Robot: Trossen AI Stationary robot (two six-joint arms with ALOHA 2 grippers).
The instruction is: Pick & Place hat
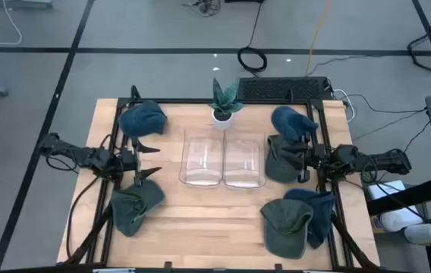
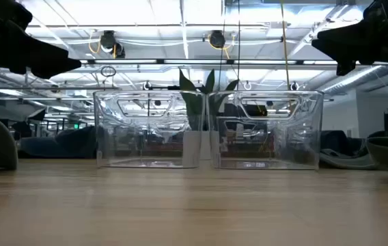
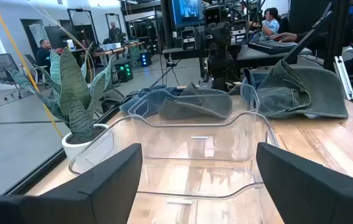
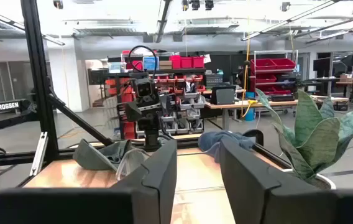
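From above I see 6 hats on the worktop (image 1: 223, 220) around 2 clear bins (image 1: 223, 161); the green hat (image 1: 286, 225) at front right points its brim forward. In my left wrist view the left gripper (image 3: 198, 177) hangs with jaws released, empty, facing the bins. In my right wrist view the right gripper (image 4: 198, 177) shows jaws narrowly parted, holding nothing.

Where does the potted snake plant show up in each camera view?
High view: potted plant, top centre, behind the two clear bins.
Low view: centre, seen through the gap between bins.
Left wrist view: left side.
Right wrist view: right edge.
Shared landmark: the clear bins.
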